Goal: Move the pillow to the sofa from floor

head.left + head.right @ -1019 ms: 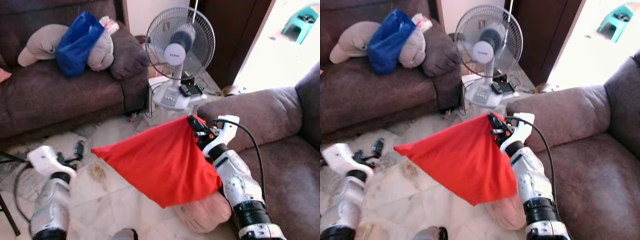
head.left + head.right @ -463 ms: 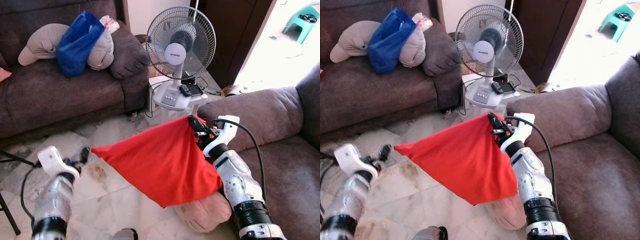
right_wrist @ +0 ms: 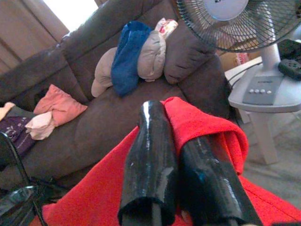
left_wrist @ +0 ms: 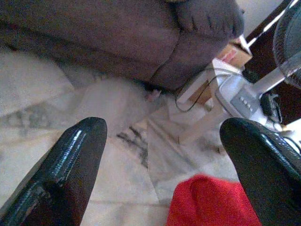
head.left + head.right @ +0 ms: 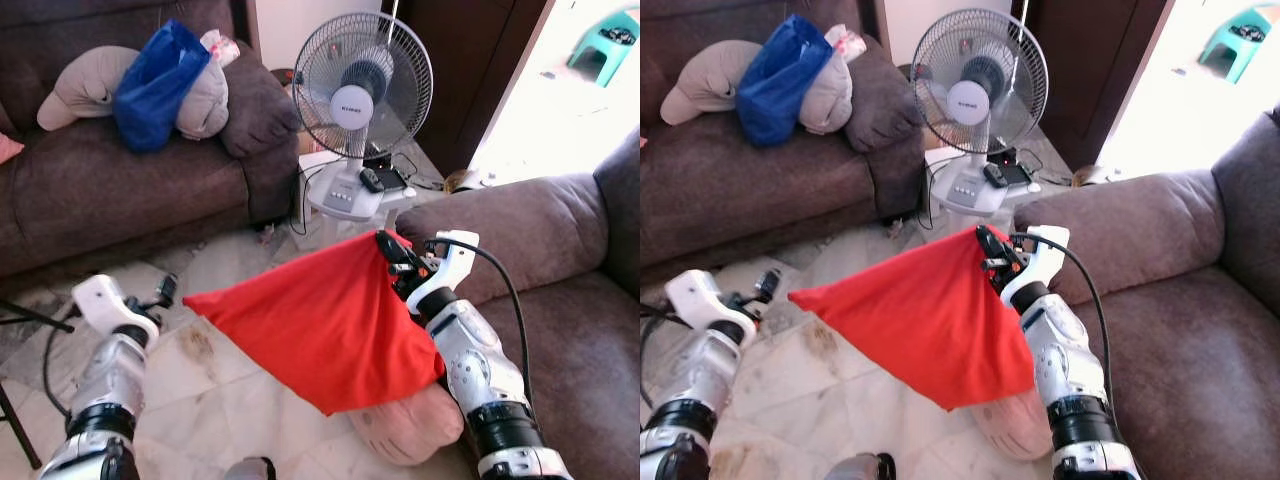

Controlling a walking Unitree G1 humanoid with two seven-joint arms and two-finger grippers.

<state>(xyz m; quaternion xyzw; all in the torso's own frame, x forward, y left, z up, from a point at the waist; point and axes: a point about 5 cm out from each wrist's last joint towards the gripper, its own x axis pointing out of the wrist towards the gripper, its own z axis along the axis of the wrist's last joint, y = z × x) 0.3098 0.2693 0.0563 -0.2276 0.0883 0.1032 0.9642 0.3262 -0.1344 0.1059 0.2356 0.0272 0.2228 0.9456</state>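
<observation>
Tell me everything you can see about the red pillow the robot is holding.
The red pillow looks like soft cloth, limp and rumpled, hanging in a rough triangle. The right gripper is shut on its upper corner, with a fold of red fabric bunched around the black fingers. It hangs lifted above the pale tiled floor, between the two brown sofas, with one corner stretched toward the left gripper, which is open and apart from it. Its lower tip hangs over a pinkish cushion.

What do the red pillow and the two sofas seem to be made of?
The red pillow looks like soft matte fabric, perhaps fleece: it sags limp where the right tool pinches it. The sofas look like brown suede-like cloth, dull with a faint nap.
</observation>
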